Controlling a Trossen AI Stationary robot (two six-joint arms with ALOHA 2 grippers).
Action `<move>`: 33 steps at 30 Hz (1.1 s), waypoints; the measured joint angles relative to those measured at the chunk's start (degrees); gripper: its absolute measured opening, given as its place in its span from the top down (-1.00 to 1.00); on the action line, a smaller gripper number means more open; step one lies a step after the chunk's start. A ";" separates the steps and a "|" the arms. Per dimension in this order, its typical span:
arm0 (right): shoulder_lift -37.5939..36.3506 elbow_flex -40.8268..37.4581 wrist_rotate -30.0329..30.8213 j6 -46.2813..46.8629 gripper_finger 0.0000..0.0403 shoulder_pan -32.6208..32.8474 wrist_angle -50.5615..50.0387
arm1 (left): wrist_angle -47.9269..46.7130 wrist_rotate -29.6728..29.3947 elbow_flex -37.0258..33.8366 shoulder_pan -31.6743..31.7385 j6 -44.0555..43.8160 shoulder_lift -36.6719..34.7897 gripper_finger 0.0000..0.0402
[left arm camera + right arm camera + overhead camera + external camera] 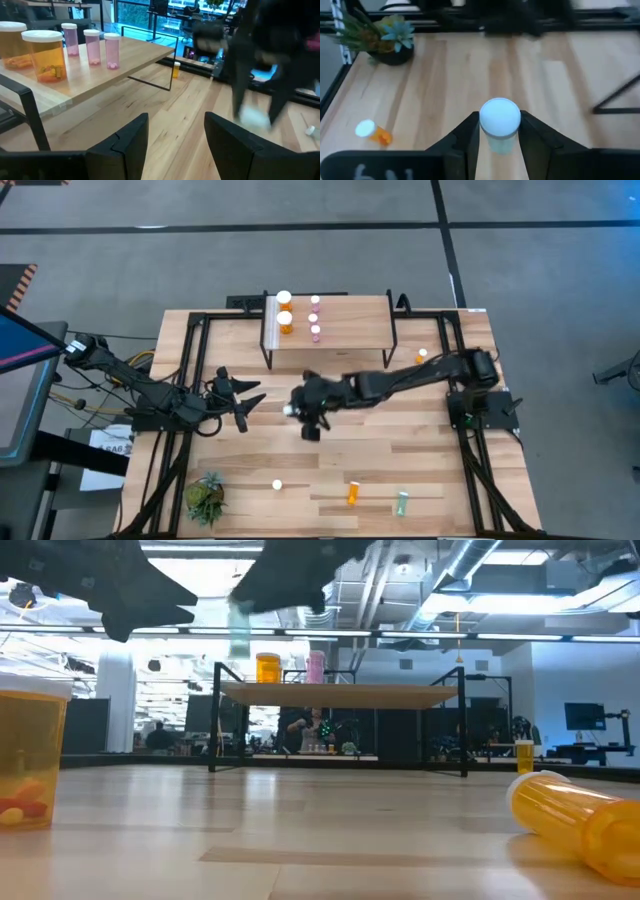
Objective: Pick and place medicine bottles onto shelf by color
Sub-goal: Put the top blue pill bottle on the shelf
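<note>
**Transfer of a pale green bottle to the shelf, mid-carry**

High view: The right gripper (305,415) is placed over the middle of the table (420,450), just in front of the shelf (350,330), with a white cap showing at its tip. The left gripper (240,402) waits near it, to the left. Two orange bottles (286,323) and three pink bottles (315,317) are stood on the shelf. A further orange bottle (354,494) and a green bottle (402,502) lie near the front edge.

Low view: A pale green bottle (240,628) is seen held clear of the table, above shelf height.

Left wrist view: The left fingers (131,140) are seen apart, with nothing between them.

Right wrist view: The right fingers (465,140) are clamped on the carried bottle (500,125), just under its cap.

Judgement: The carry step is in hand. For the next move, the bottle is to be brought over a bare part of the shelf beside the pink row, lowered upright, then released.
</note>
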 joint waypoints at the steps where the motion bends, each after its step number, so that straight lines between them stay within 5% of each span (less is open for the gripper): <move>1: -1.44 0.00 0.00 -0.50 0.33 -0.57 -1.33 | 0.01 0.00 0.00 0.00 0.01 0.00 0.10; 7: -9.19 -2.51 0.05 -2.19 0.33 -3.88 -2.40 | -0.02 0.82 0.02 0.00 -0.15 0.00 0.10; 19: -26.83 -20.81 1.67 -0.68 0.32 -14.54 6.18 | 0.08 0.53 0.02 0.00 -0.81 -0.01 0.10; 33: -24.54 -20.90 2.02 -2.02 0.28 -32.75 6.82 | 0.89 0.44 0.02 0.00 -0.44 -0.02 0.10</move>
